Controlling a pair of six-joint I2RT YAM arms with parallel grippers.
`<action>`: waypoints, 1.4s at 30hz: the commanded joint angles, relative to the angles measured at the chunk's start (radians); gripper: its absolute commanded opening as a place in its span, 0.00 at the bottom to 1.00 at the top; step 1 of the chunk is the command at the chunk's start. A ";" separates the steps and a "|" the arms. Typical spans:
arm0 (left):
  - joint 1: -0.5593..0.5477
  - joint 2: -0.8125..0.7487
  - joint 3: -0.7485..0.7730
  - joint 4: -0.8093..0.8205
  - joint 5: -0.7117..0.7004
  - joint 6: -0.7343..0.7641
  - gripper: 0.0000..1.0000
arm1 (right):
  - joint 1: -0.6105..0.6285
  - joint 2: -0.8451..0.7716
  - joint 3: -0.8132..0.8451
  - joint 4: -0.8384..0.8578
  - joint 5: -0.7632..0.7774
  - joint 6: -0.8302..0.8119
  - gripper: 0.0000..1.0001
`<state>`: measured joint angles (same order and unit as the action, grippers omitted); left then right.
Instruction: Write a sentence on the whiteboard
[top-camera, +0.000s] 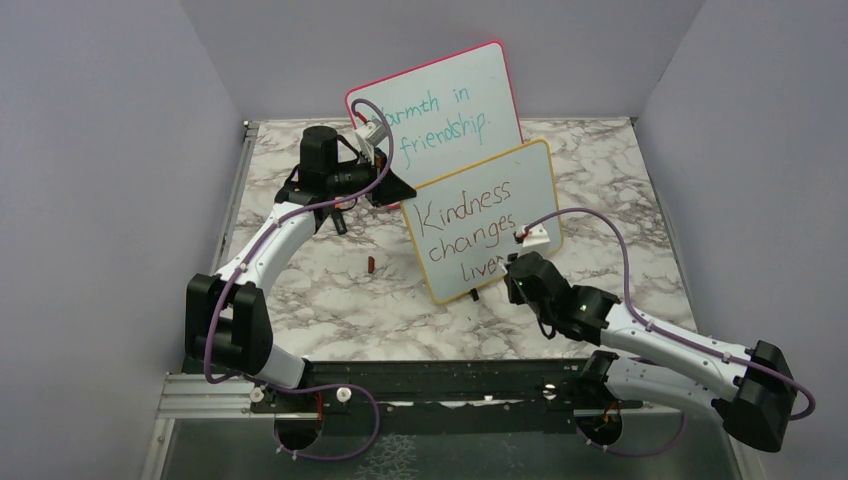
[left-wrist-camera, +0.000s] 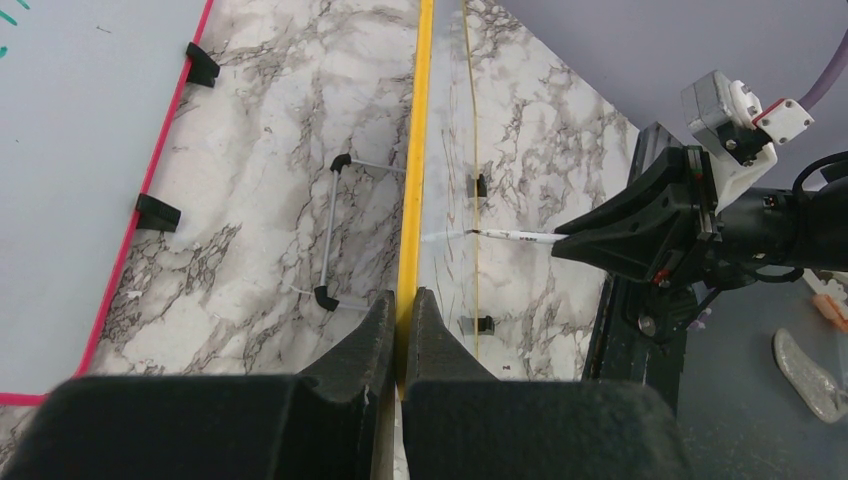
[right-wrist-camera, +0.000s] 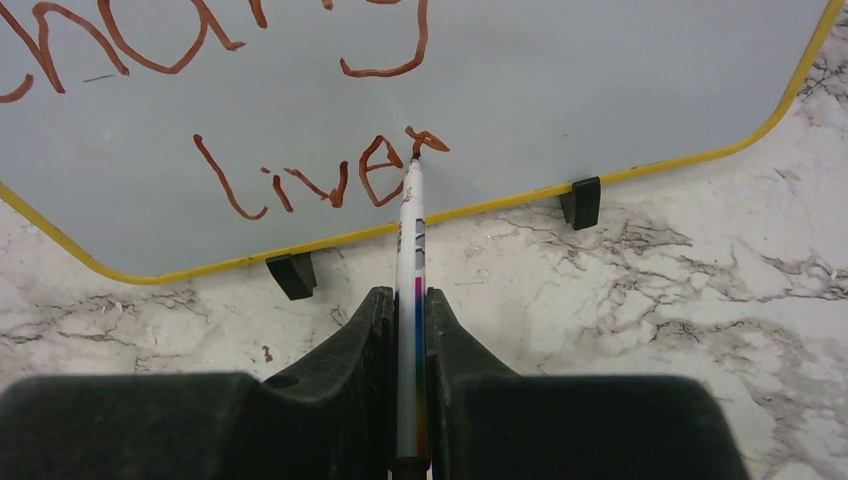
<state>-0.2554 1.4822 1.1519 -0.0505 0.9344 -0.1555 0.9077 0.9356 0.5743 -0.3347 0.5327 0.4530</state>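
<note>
Whiteboard (top-camera: 535, 185) stands on black feet (right-wrist-camera: 292, 274) mid-table (top-camera: 300, 290), just in front of pink-framed board (top-camera: 440, 100). Sentence (top-camera: 470, 225) in 3 lines; last reads "live" + a partial stroke. Marker (right-wrist-camera: 411, 250) tip touching that stroke. R gripper (right-wrist-camera: 408, 300) clamped on marker. L gripper (left-wrist-camera: 405, 300) pinching whiteboard's yellow edge. Small red cap (top-camera: 371, 263) on table, left of whiteboard.

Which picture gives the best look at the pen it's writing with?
The right wrist view. The pen fills the middle, running from the right claw up to its tip on the whiteboard, at the last letter. The left wrist view shows it thin and side-on; from the top view it is too small to make out.
</note>
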 joint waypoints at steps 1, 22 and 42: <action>-0.030 0.041 -0.014 -0.088 -0.026 0.031 0.00 | -0.005 0.028 -0.004 -0.027 -0.028 0.031 0.01; -0.030 0.045 -0.011 -0.087 -0.023 0.030 0.00 | -0.009 0.029 -0.003 -0.032 -0.022 0.045 0.01; -0.030 0.044 -0.012 -0.087 -0.024 0.031 0.00 | -0.010 0.034 0.024 -0.019 -0.110 0.009 0.01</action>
<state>-0.2558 1.4837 1.1538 -0.0502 0.9348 -0.1555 0.9009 0.9634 0.5797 -0.3958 0.4988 0.4690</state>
